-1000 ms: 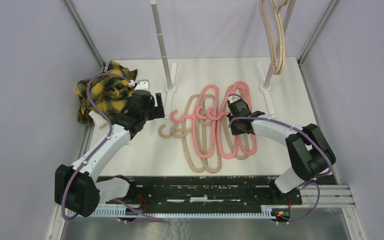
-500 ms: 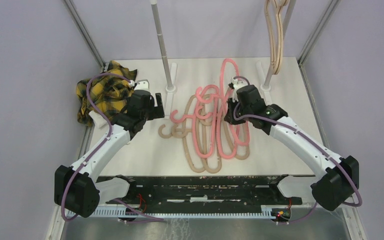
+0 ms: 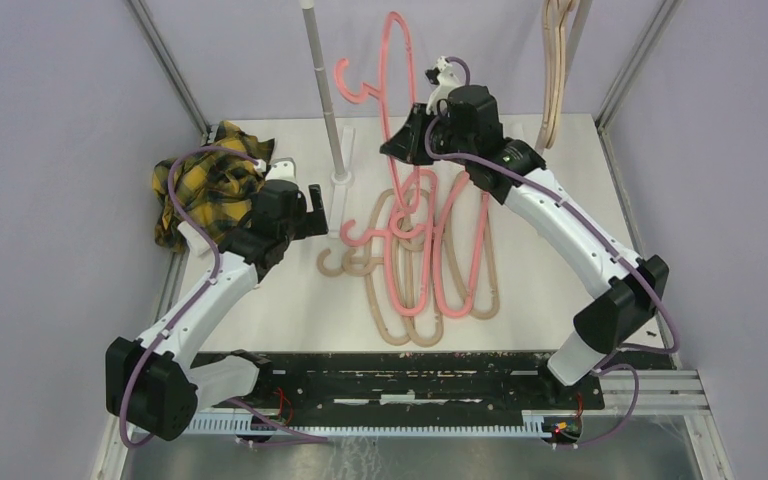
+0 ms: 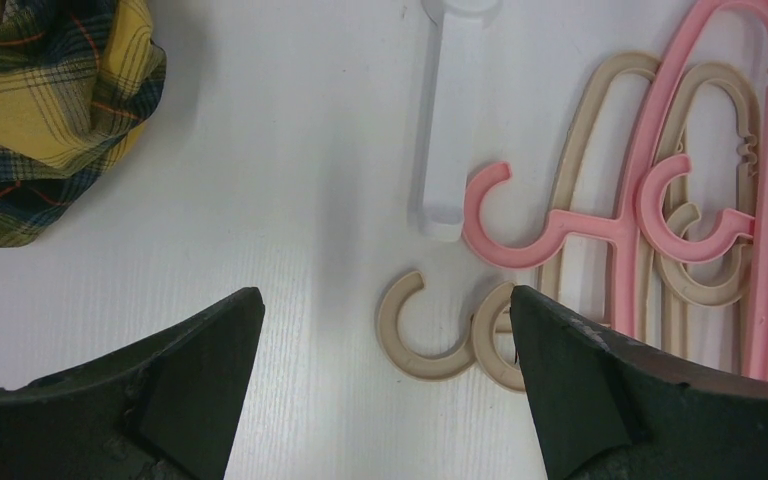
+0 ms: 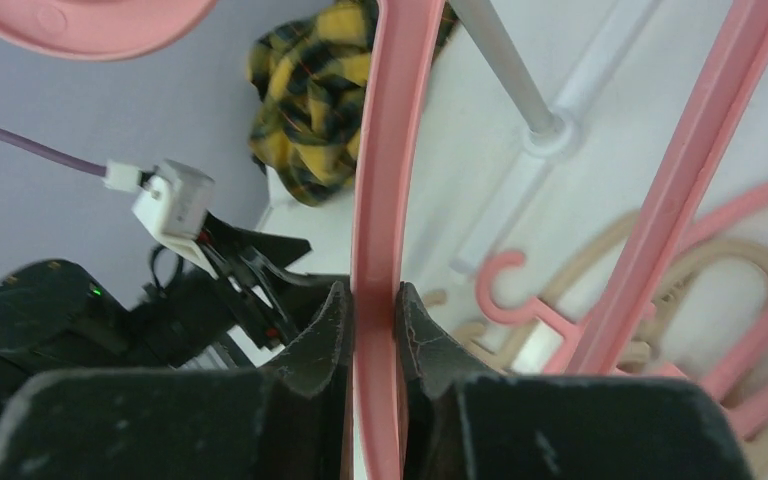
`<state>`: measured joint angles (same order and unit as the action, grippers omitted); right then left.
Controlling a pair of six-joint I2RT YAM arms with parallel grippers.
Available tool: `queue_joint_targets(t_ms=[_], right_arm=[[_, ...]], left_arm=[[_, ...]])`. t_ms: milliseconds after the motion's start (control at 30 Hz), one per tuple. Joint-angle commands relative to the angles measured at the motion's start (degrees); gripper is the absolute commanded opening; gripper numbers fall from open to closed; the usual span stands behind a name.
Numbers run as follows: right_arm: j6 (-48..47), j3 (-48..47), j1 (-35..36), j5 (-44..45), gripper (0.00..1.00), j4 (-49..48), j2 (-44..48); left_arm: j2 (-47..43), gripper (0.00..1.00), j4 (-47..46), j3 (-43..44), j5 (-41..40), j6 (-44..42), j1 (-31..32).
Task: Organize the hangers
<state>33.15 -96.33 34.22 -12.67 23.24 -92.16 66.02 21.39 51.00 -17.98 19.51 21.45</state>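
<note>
One pink hanger (image 5: pixel 392 150) is up in the air, just right of the pole (image 3: pixel 322 90). It stands almost straight up, and its hook is turned toward the pole. The right gripper (image 5: pixel 372 300) has hold of it. Its two fingers (image 5: pixel 320 345) are squeezed tight on one long bar of the hanger, with just the bar between them. From above, the low end of this hanger crosses over the pile (image 3: pixel 430 265), and I cannot tell if it touches the pile or hangs free. The pile is made of several pink and tan hangers. They lie flat and mixed up on the table (image 3: pixel 560 230), just right of the foot of the pole and a bit nearer to the arms. Some of their hooks point toward the foot of the pole. One more tan hanger (image 3: pixel 550 120) hangs high up, well to the right of the pole. The left gripper (image 4: pixel 382 300) is just left of the foot of the pole, above the table. Its fingers are spread wide and there is nothing between them. The tan hooks at the edge of the pile are close in front of it. A yellow and black cloth (image 3: pixel 200 190) sits in a heap on the table, further left of the pole than that gripper.
</note>
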Motion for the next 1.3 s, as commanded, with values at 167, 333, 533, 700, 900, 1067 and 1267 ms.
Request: queue_joint_targets(t_ms=[167,333,533,700,900,1067,1267], right_arm=[[9.5,-16.5,1.3,-4.0,0.07,-13.0,-6.6],[13.5,-20.0,1.5,-2.4,0.07,-15.7,-8.8],[20.1,-26.9,1.6,1.3,0.07,-14.3,-15.2],[25.5,-31.1,1.6,3.3,0.07,-15.8,-19.5],[27.8,-35.0,1.7,5.9,0.07,-15.7,-22.9],[29.6,-36.5,1.7,6.9,0.08,-16.2,-24.6],[30.6,-41.8,1.6,8.5,0.09,-12.2,-28.7]], left_arm=[[-1.6,1.0,-0.3,2.5,-1.7,-2.2,-0.3],[-1.7,1.0,-0.4,2.0,-2.1,-2.6,-0.3],[-2.0,0.99,-0.3,2.0,-2.4,-3.0,-0.3],[-2.3,0.99,-0.3,1.8,-2.8,-3.6,-0.3],[-2.8,0.99,-0.1,2.0,-2.6,-3.6,-0.3],[-2.6,0.99,-0.1,1.7,-2.4,-3.6,-0.3],[-2.8,0.99,-0.1,1.7,-2.5,-3.6,-0.3]])
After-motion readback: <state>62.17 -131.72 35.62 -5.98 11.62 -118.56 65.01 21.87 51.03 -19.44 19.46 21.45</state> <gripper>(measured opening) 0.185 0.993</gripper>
